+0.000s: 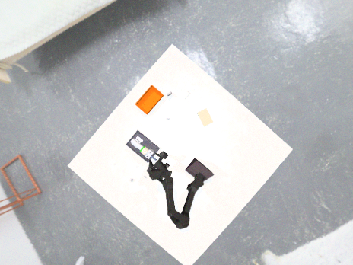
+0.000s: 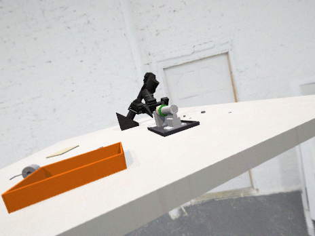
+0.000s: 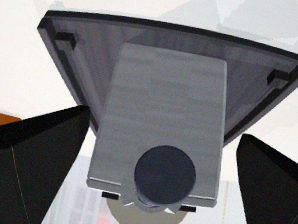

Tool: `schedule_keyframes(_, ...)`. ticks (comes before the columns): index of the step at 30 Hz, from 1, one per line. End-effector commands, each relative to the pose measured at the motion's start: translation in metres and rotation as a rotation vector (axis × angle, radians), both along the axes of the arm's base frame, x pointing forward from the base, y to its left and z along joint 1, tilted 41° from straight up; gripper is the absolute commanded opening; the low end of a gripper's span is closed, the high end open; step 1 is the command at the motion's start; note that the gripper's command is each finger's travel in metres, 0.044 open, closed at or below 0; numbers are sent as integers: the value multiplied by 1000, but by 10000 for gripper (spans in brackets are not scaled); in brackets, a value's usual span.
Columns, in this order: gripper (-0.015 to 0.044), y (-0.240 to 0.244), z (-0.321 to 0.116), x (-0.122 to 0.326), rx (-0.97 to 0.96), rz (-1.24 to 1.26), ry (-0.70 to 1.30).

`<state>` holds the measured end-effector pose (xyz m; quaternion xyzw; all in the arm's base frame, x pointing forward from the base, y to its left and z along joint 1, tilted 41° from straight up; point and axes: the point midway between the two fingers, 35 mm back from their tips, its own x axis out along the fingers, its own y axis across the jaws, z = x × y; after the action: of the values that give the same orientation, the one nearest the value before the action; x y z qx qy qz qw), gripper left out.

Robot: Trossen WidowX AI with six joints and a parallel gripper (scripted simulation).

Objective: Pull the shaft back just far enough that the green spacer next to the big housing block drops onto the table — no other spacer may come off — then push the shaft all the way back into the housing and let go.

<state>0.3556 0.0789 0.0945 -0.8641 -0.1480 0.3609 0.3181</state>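
The green spacer (image 1: 143,149) (image 2: 159,110) sits on the shaft line against the light grey housing (image 1: 135,142) (image 2: 171,109). A cream spacer (image 1: 145,151) (image 2: 157,111) is beside it. In the wrist view the shaft's dark round end (image 3: 165,175) sticks out towards the camera by the grey support block (image 3: 160,100). The assembly stands in a dark tray (image 2: 190,125) (image 3: 255,92). My gripper (image 1: 157,158) (image 3: 165,129) is open, its fingers on either side of the support block and shaft end, with gaps on both sides. The green spacer is hidden in the wrist view.
An orange bin (image 1: 149,100) (image 2: 85,169) stands beyond the tray. A flat beige piece (image 1: 205,117) (image 2: 62,151) and a small grey roll (image 1: 170,94) (image 2: 30,170) lie on the table. A dark plate (image 1: 198,168) is at the arm's base.
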Motion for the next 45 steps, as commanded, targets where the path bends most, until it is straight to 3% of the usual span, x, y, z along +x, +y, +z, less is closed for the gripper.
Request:
schedule_keyframes(1, 230, 0, 0, 0, 0, 0, 0)
schedule_keyframes(8, 46, 0, 0, 0, 0, 0, 0)
schedule_keyframes(15, 0, 0, 0, -1, 0, -3, -3)
schedule_keyframes(45, 0, -1, 0, -17, 0, -7, -5)
